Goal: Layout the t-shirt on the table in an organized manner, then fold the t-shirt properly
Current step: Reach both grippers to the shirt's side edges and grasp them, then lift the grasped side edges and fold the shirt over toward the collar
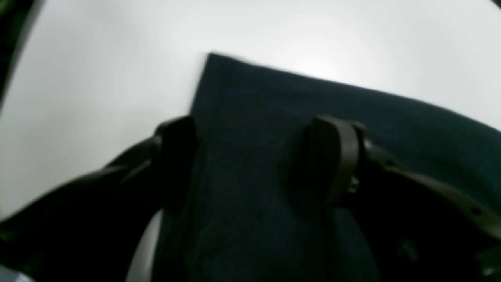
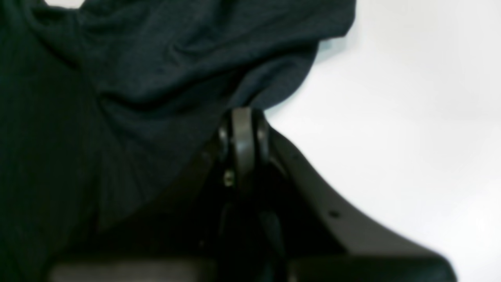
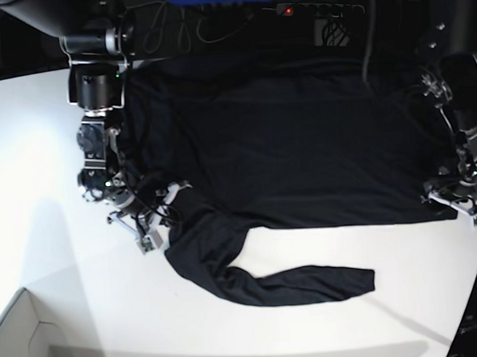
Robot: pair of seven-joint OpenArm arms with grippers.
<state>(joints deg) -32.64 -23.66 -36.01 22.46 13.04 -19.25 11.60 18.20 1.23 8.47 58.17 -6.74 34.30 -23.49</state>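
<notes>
The black t-shirt (image 3: 285,144) lies spread across the white table (image 3: 47,196), with one long sleeve (image 3: 292,286) trailing toward the front edge. My right gripper (image 3: 167,214) is at the shirt's left side, where the sleeve meets the body. In the right wrist view this gripper (image 2: 242,125) is shut on a pinch of the cloth (image 2: 137,78), and wrinkles run toward its tip. My left gripper (image 3: 452,202) is at the shirt's lower right corner. It stands open (image 1: 254,156), its fingers (image 1: 332,156) straddling the flat fabric (image 1: 274,98) near that corner.
A pale cardboard box (image 3: 15,342) sits at the front left corner. Cables and a power strip (image 3: 310,11) run along the dark back edge behind the shirt. Bare white tabletop (image 1: 98,78) shows to the left of the shirt and in front of it.
</notes>
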